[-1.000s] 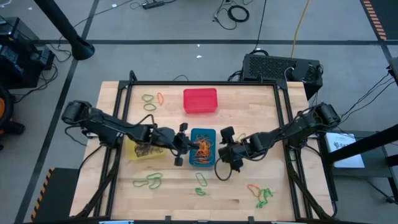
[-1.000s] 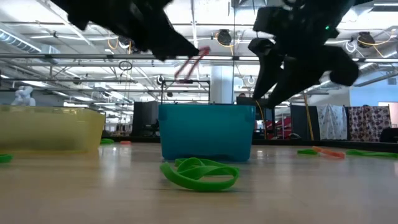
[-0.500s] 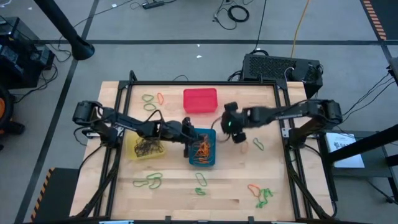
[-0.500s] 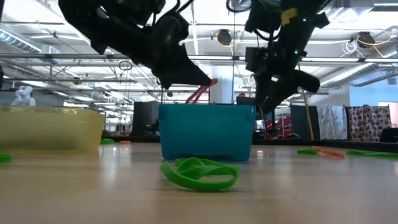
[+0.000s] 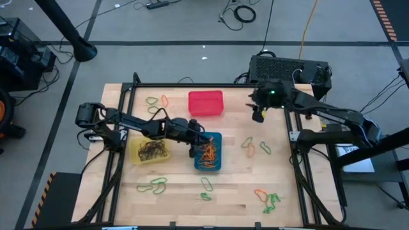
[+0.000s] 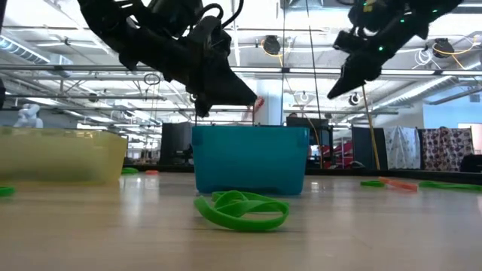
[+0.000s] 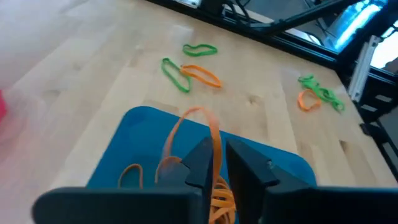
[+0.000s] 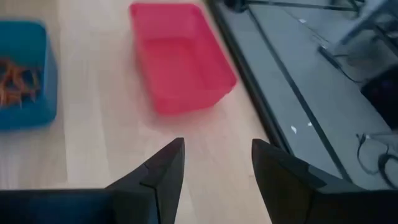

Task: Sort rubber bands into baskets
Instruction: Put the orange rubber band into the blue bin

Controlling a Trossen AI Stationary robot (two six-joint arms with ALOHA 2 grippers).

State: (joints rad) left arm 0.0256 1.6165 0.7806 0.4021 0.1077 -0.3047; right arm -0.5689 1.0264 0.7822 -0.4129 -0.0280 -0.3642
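Right end effector (image 5: 257, 117) away; orange band (image 7: 210, 134) upright.

No text, label, brand or number can be read anywhere — none at all.

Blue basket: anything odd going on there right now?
One orange band stands up out of the blue basket, caught between the left end effector's barely parted fingers rather than lying with the other orange bands inside. The basket itself sits level.
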